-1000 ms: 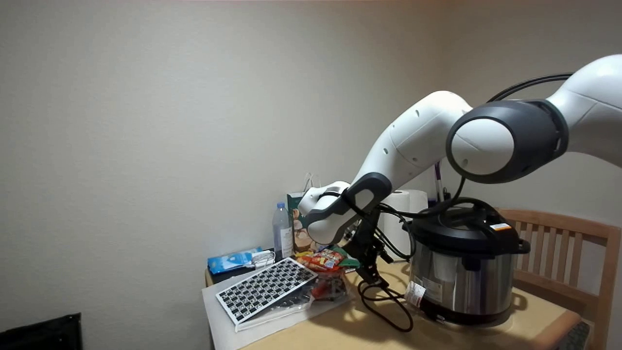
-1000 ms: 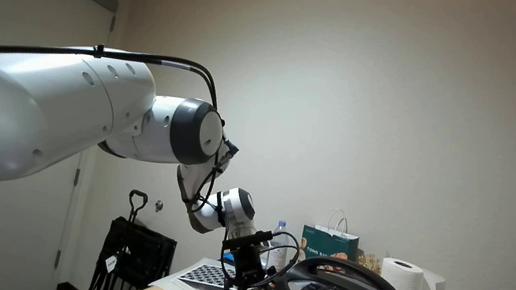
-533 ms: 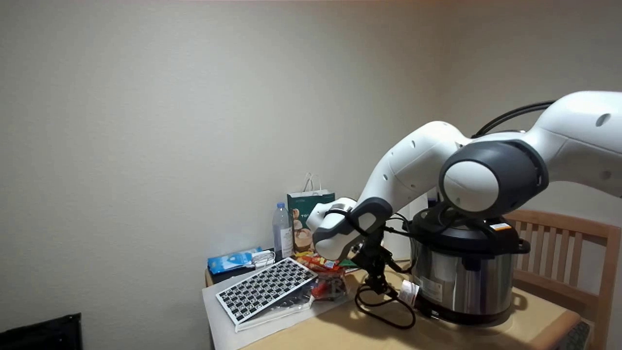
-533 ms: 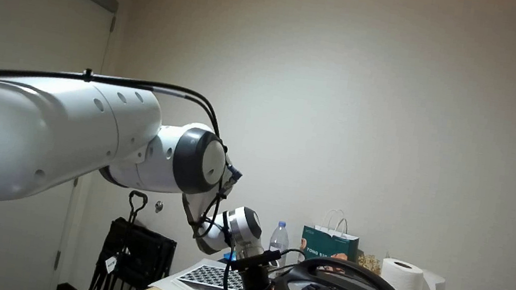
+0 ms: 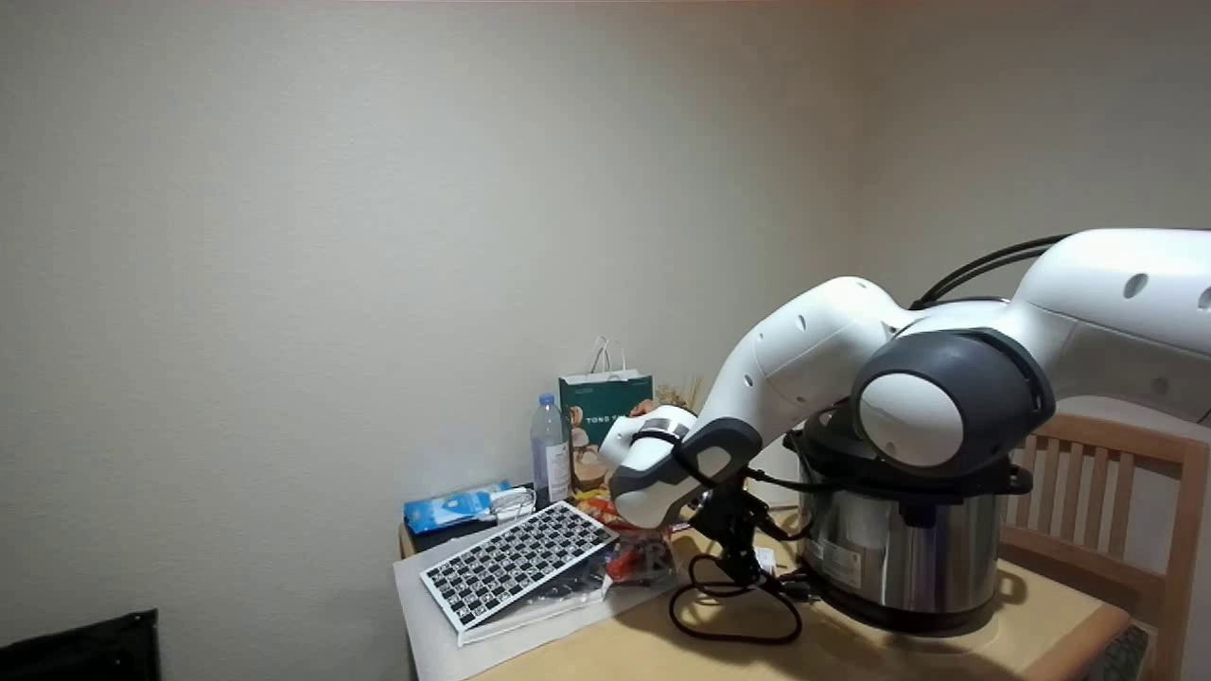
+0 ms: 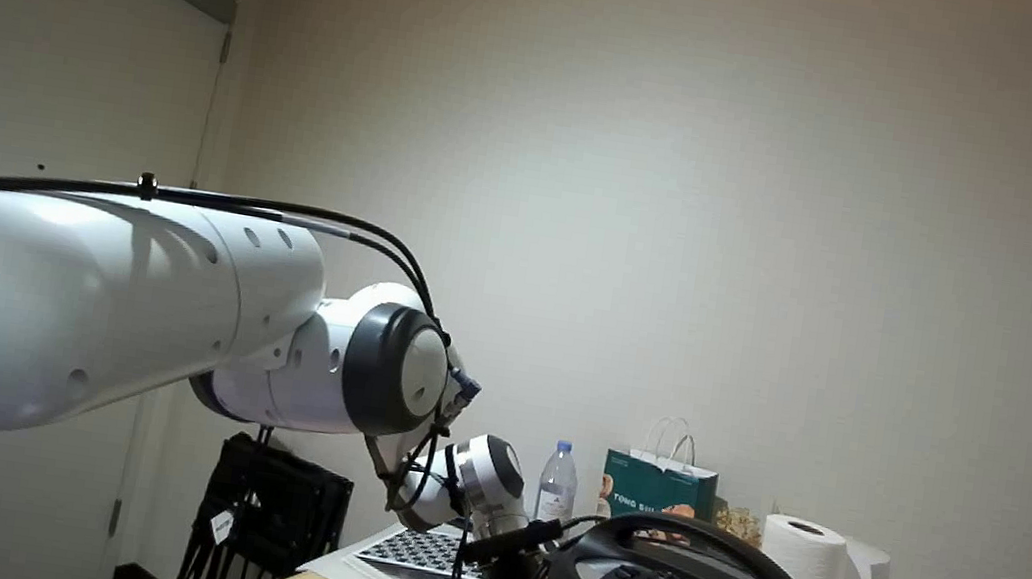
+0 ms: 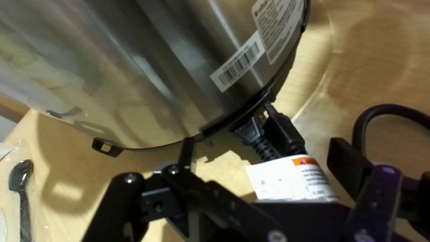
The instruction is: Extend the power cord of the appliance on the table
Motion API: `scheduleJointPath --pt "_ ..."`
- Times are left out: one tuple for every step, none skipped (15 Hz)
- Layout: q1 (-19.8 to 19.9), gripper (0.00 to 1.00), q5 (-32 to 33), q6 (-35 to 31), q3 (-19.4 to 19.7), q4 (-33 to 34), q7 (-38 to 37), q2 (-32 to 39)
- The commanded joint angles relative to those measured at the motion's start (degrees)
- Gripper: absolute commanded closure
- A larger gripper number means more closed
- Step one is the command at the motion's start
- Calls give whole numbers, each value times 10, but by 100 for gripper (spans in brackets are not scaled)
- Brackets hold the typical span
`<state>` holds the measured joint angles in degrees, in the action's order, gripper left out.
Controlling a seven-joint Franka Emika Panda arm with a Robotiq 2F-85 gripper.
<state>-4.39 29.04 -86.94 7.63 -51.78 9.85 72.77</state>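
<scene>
We are seeing end effector [image 7: 263, 151] gaping beside cooker [image 5: 946, 567], tag [image 7: 289, 178] partly hiding power cord [image 7: 283, 132]; bag [image 6: 658, 486], bottle [image 6: 558, 487] standing beyond.

Robot arm [image 5: 804, 350] bent over wooden table [image 5: 605, 653], tool [image 5: 741, 566] beside steel cooker [image 5: 913, 553], black cord [image 5: 736, 639] lying in loops

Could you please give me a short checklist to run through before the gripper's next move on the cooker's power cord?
1. Gripper open: ok, its jaws stand wide apart.
2. Plug lined up: ok, it shows between the fingers in the wrist view.
3. White tag out of the way: not ok, it shows between them too.
4. Low enough to grip: cannot tell, depth is unclear.
5. One finger clear of the cooker: cannot tell, they overlap in the wrist view.
6. Power cord uncoiled: not ok, it lies looped on the table.
</scene>
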Motion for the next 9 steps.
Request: scheduleJointPath --pt "-11 0 6 -11 -5 -13 10 -9" --pt "-24 12 10 -17 -10 -23 14 -16" --pt "-34 8 12 -22 -14 -30 15 -20" --pt "-46 10 15 -26 -22 -41 20 -26" --pt "-54 2 17 -32 -28 -47 28 -30" --pt "-63 2 17 -34 -37 -57 41 -36" --pt "-70 0 17 -34 -42 -59 49 -37" --pt "-76 9 14 -29 -45 -63 55 -41" --pt "-81 29 12 -26 -47 -63 59 -40"
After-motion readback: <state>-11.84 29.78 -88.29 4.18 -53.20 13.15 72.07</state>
